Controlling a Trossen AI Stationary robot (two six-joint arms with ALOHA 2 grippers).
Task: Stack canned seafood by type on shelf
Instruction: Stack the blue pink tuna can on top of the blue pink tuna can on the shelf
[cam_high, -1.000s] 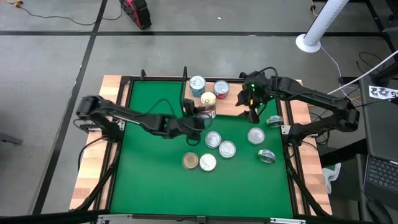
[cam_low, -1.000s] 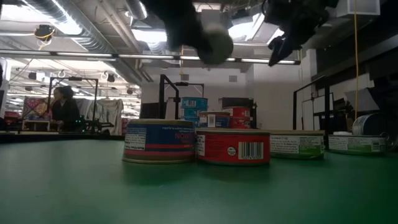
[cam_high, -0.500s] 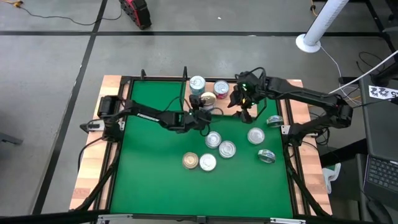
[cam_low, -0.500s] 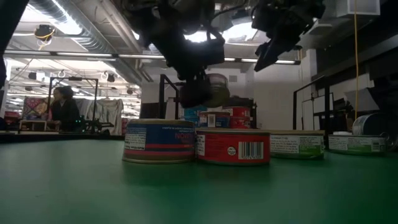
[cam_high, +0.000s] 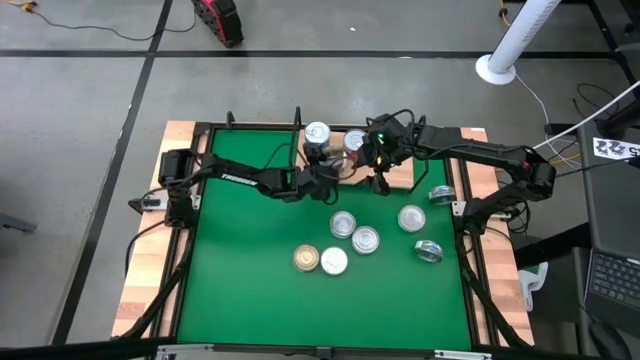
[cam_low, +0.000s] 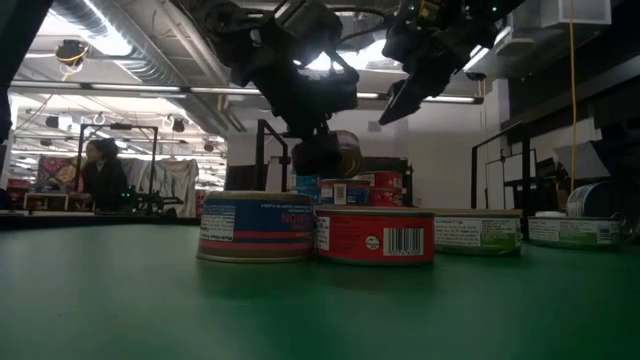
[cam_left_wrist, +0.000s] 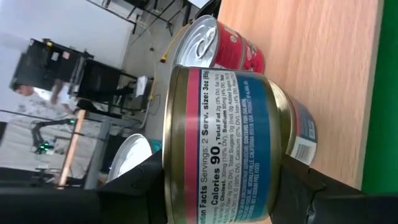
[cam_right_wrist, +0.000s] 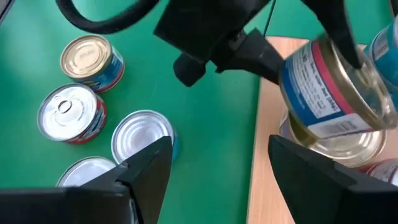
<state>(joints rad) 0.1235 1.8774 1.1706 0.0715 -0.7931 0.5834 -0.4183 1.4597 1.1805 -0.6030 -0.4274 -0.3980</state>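
My left gripper (cam_high: 330, 172) is shut on a tin of canned seafood (cam_left_wrist: 217, 143) with a blue label, a red stripe and gold rims. It holds the tin close above another blue-labelled tin (cam_left_wrist: 303, 134) standing on the shelf's wood board (cam_left_wrist: 336, 74). On the shelf there are also a red tin (cam_left_wrist: 227, 46) and a silver-lidded tin (cam_high: 317, 133). My right gripper (cam_high: 378, 170) hovers open just right of the held tin, above the board, with nothing between its fingers (cam_right_wrist: 146, 168). My left gripper pinches the tin across its height: one finger lies on the lid rim (cam_left_wrist: 169, 174) and the other under the bottom rim (cam_left_wrist: 275, 180). The fingers come nearly level from the table's left, slanting slightly down. The tin is tilted; whether it touches the tin below, I cannot tell.
Several more tins stand on the green mat (cam_high: 250, 250) near the middle and right, such as a blue one (cam_low: 256, 228), a red one (cam_low: 375, 236) and a green one (cam_low: 478, 232). Black wire rails (cam_high: 298, 125) rise at the shelf's left end. Pale wooden planks (cam_high: 150, 270) edge the mat.
My left gripper has carried the tin toward the table's far edge and down, from high over the mat to just above the tin on the shelf. My right gripper has moved toward the table's left and a little down, closer to the held tin, staying open.
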